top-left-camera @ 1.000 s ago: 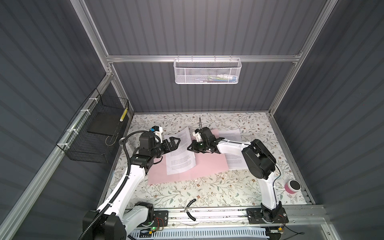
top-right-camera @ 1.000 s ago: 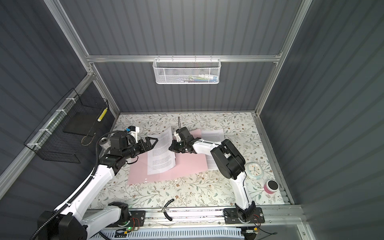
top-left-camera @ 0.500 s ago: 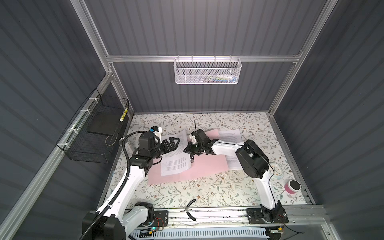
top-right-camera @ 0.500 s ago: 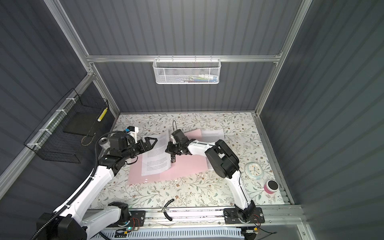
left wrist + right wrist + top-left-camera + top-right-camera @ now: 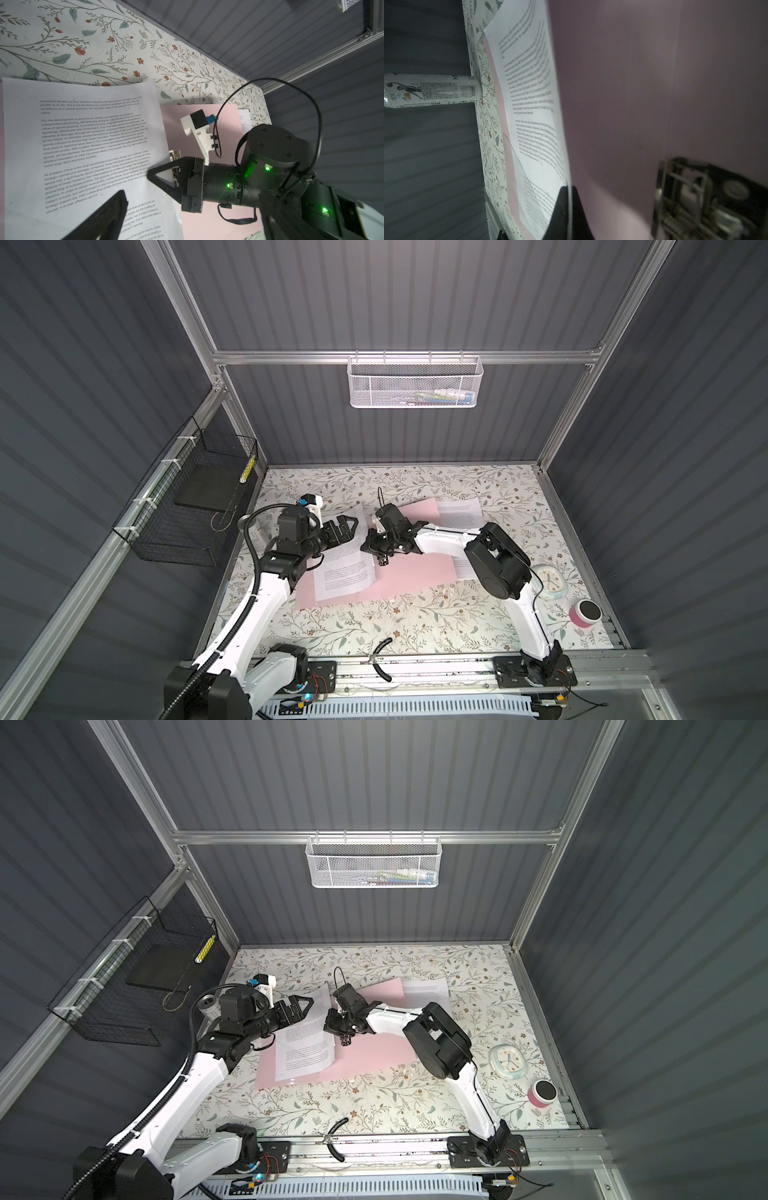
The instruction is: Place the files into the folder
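The right gripper (image 5: 383, 559) is pinching the spine-side edge of a printed sheet (image 5: 345, 572), its jaws fully closed on the paper. The sheet is lying beyond its fingertips, over one cover of the open folder (image 5: 409, 572). The left gripper (image 5: 353, 528) is hovering spread wide over the sheet's opposite side, holding nothing.

The paper is bowing up right beside the pinch. A push toward the fingertips would likely be buckling or creasing it, and a pull toward the wrist would be risking a tear or a slip from so thin a grip. The clip (image 5: 175, 155) is sitting just behind the right fingers, so the held edge could end up riding over it instead of seating under it. The open left jaws, if dropping, could be snagging the free side.

Bare pink cover is stretching back under the right wrist — open room. A second sheet (image 5: 459, 510) is lying further along, passing under that arm. One far corner of the held sheet is overhanging the cover, and a can (image 5: 431, 90) is standing beyond it.
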